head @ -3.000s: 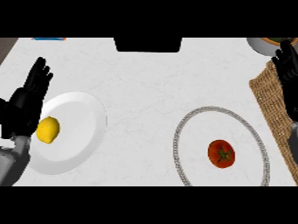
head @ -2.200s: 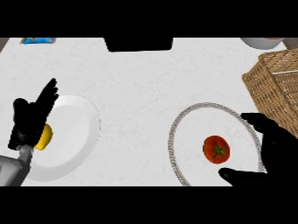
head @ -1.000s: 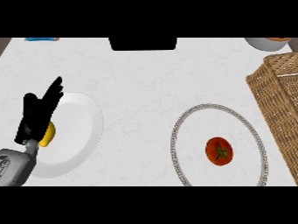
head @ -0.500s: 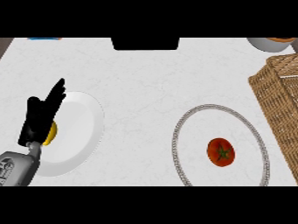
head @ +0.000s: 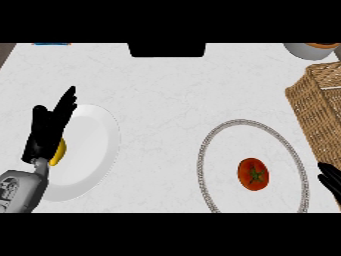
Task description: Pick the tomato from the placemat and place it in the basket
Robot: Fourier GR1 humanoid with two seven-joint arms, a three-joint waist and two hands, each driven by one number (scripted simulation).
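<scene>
Right hand (head: 340, 187): back in view at the lower right corner, just beyond the placemat's right rim, where a second ago only its fingertips showed. Only straight black fingers are visible; released, holding nothing, apart from the tomato.

Tomato (head: 253, 173): unmoved, red with a green stem scar, lying in the lower middle of the placemat, not yet touched.

Placemat (head: 212, 145): white oval with a beaded grey rim, flat on the counter. All other places are given from it.

Left hand (head: 47, 131): well to the left of the placemat, fingers straight and up, resting over the edge of a white plate; unchanged in place. It holds nothing.

White plate (head: 95, 150): left of the placemat, apart from it, with a yellow fruit (head: 58, 153) showing beside the left hand.

Basket (head: 337, 110): woven wicker, just right of the placemat and reaching farther back.

Bowl (head: 311, 49): far back to the right, beyond the basket, partly cut off.

Dark block (head: 166, 49): far back edge, behind the placemat.

Judgement: the returning right hand suggests the reach for the tomato is beginning; grasp, lift and placing remain undone.
</scene>
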